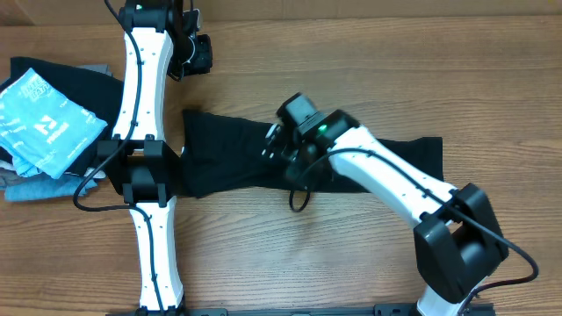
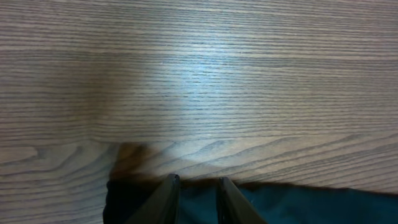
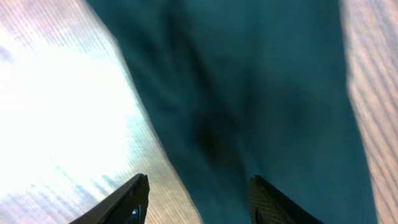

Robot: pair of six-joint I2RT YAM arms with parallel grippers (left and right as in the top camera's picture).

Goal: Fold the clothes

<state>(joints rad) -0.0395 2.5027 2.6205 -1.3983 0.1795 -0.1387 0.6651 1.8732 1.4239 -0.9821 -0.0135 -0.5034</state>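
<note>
A black garment (image 1: 224, 154) lies spread flat across the middle of the table. In the overhead view my right gripper (image 1: 279, 151) hovers low over the garment's middle. In the right wrist view it (image 3: 196, 186) is open, one finger over bare wood and the other over the dark cloth (image 3: 261, 81). My left gripper (image 1: 200, 54) is at the far side of the table, beyond the garment's upper left corner. In the left wrist view its fingers (image 2: 198, 180) are nearly together and empty, with the cloth edge (image 2: 311, 205) behind them.
A pile of clothes lies at the left edge: a light blue printed shirt (image 1: 44, 123) on a black one, with grey-blue cloth (image 1: 31, 186) under it. The left arm's elbow (image 1: 145, 167) stands by the garment's left edge.
</note>
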